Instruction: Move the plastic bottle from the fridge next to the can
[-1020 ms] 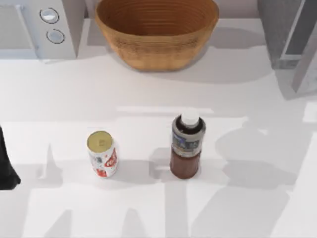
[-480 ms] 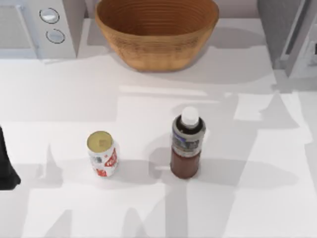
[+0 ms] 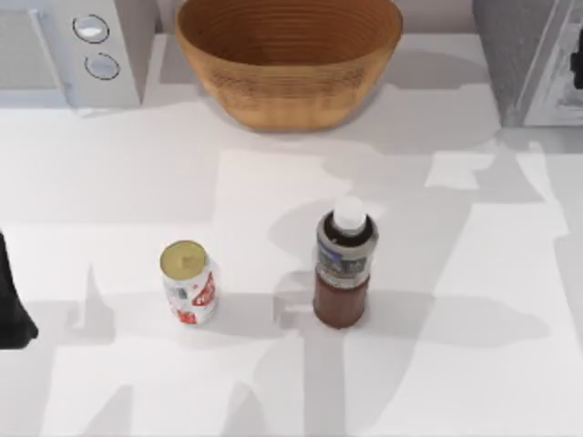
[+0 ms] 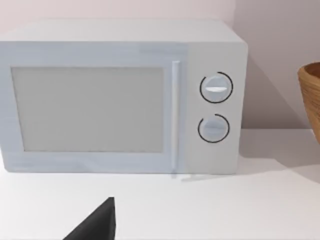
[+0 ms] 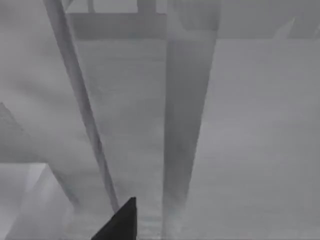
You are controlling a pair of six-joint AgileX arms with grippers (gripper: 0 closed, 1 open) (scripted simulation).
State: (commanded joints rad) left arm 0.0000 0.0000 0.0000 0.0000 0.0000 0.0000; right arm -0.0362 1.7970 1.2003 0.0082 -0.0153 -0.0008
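Observation:
The plastic bottle (image 3: 344, 269) stands upright on the white table, with a white cap, a grey-blue label and dark reddish-brown drink. The can (image 3: 189, 282) stands upright to its left, about a bottle's height away, white with red markings and a gold top. The grey fridge (image 3: 515, 55) stands at the back right, its lighter door panel (image 3: 563, 86) nearly flat against the front. A dark bit of my right gripper (image 3: 577, 68) shows at the right edge against that door. The right wrist view shows grey fridge panels (image 5: 190, 125) close up. My left arm (image 3: 11, 309) is parked at the left edge.
A white microwave (image 3: 68, 50) with two round dials sits at the back left and faces the left wrist camera (image 4: 120, 100). A wide wicker basket (image 3: 289, 59) stands at the back centre. Open table surface lies in front of the can and bottle.
The fridge door has swung from standing open to nearly flat against the fridge. The shadows on the table have shifted. The bottle, the can and the left arm have not moved.

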